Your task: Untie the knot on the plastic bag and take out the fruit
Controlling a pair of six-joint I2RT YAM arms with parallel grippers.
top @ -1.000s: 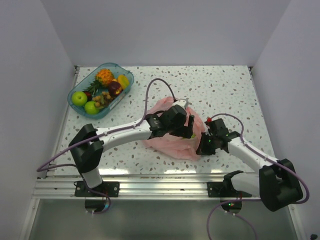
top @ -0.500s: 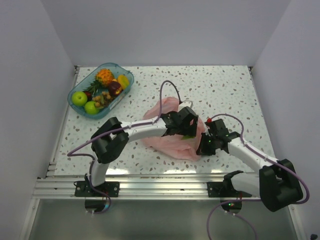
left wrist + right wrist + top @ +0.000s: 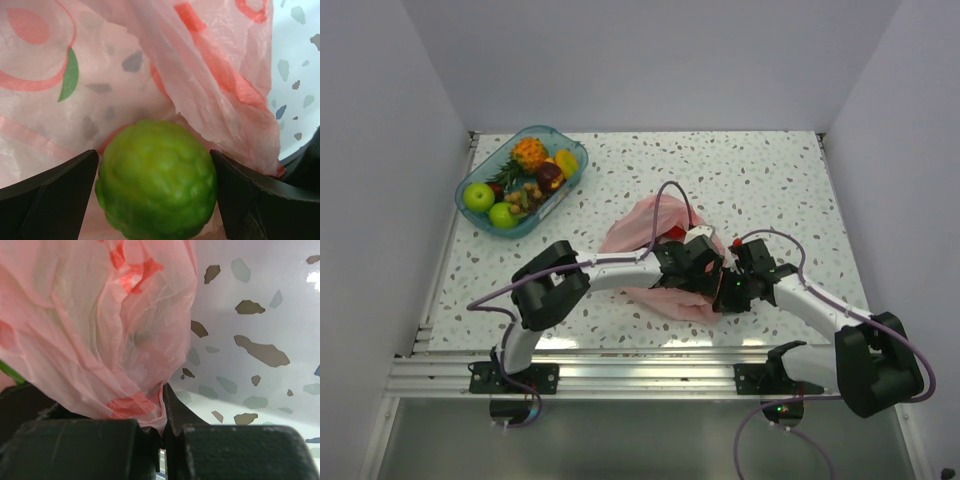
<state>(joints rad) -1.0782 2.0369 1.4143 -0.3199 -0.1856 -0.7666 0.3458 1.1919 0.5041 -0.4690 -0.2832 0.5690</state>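
The pale-pink plastic bag lies crumpled at the table's middle. My left gripper reaches into it, and in the left wrist view its fingers stand open on both sides of a bumpy lime-green fruit lying on the bag's plastic. My right gripper sits at the bag's right edge. In the right wrist view it is shut on a fold of the pink plastic. No knot shows in any view. The grapes are hidden.
A clear blue tray at the back left holds a small pineapple, green apples and other fruit. White walls close in the speckled table on three sides.
My left arm has folded in, and its gripper has moved right and nearer, deeper into the bag beside the right gripper. The bag has bunched up. The right gripper has stayed put.
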